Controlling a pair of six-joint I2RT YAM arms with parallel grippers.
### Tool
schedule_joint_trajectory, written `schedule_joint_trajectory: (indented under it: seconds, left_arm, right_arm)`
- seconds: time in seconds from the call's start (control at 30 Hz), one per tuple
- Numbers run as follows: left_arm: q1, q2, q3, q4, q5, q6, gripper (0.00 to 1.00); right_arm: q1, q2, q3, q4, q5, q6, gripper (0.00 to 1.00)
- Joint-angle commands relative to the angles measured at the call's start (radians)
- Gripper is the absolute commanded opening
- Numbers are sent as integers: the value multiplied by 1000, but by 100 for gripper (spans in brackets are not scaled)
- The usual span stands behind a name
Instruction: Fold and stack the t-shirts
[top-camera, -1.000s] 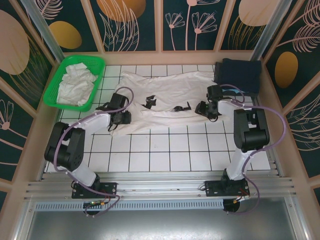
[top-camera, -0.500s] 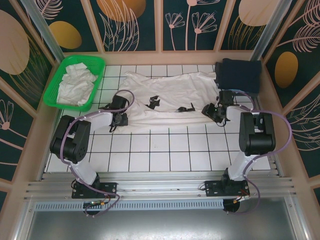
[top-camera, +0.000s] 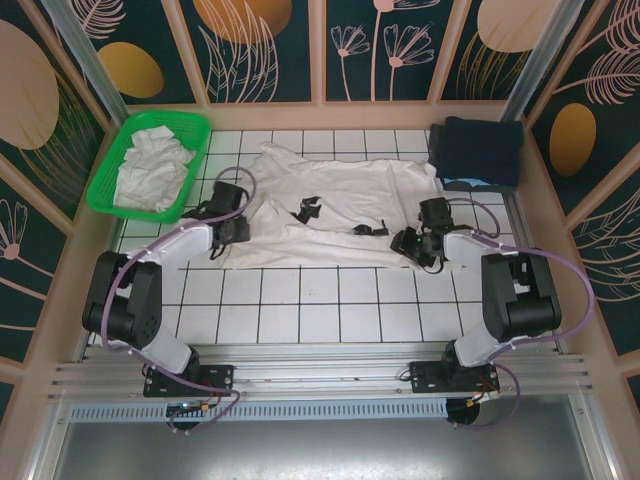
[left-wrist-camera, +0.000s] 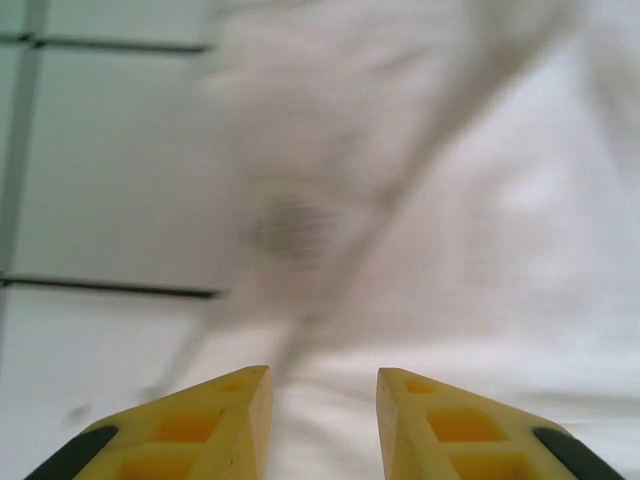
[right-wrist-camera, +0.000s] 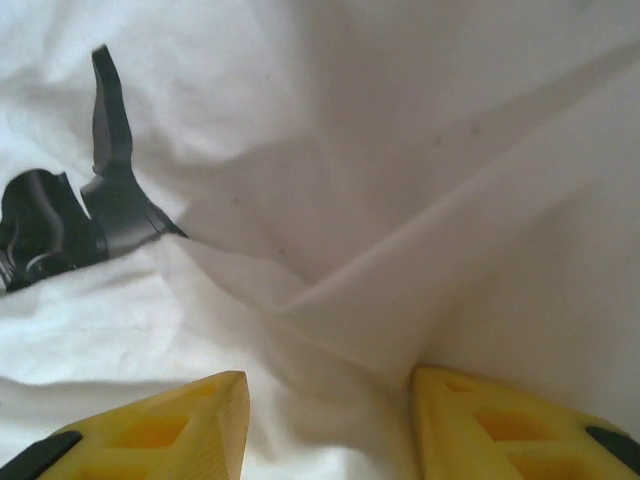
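Readable text: none.
Black print (right-wrist-camera: 60, 230) on t-shirt (right-wrist-camera: 400, 150): ahead and left of the right end effector (right-wrist-camera: 330, 390); shapes only, no legible letters.

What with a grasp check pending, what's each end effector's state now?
Left end effector: open, above the t-shirt.
Right end effector: open, straddling a t-shirt fold.

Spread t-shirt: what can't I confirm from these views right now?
- Left wrist: motion blur smears the t-shirt; cloth between jaws unclear.
- Right wrist: bottom edge crops the jaws; grip on the fold unclear.
- Top external: basket cloths too crumpled to count.
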Motion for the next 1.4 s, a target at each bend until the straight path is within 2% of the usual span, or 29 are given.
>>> schedule_joint_trajectory:
  seconds: [0.0,0.03,0.1,0.37,0.57,0.73,0.87,0.97,1.07,1.13,1.2,1.27,1.37]
  left_arm:
    - [-106,51,71,80,164,-49,32]
    - [-112,66,56,115,212,-64,30]
    - [-112,68,-4,169,229,-87,30]
    - [-86,12,-216,168,107,-101,35]
    - [7,-31,-295,152,113,-95,36]
    - [14,-106,-318,99,108,-103,37]
    - [13,-168,-350,68,95,-121,38]
    - [14,-206,-339,47,100,-128,38]
    - [13,-224,-271,27,128,-118,37]
    - [-2,-213,-211,75,167,-119,37]
    - [-51,-155,-133,121,206,-100,39]
    - [-103,-41,-21,91,209,-78,39]
    - [-134,110,119,87,257,-70,37]
  right_arm:
    - [-33,-78,20,-105,81,26,49]
    - [-50,-85,33,-111,82,14,50]
    - [-80,-81,50,-116,105,-11,51]
    - [-221,12,43,-74,103,-70,51]
    - [-279,17,26,-92,160,-93,52]
    - [-304,-49,12,-90,147,-93,53]
    - [-261,-127,12,-82,114,-82,54]
    - [-166,-167,24,-49,104,-72,57]
    - [-73,-151,37,-2,87,-64,58]
    - [-35,-112,35,37,55,-50,58]
    - [-20,-69,29,71,28,-26,58]
    - [-9,-24,24,106,-13,-18,57]
    - [0,29,16,133,-13,-6,57]
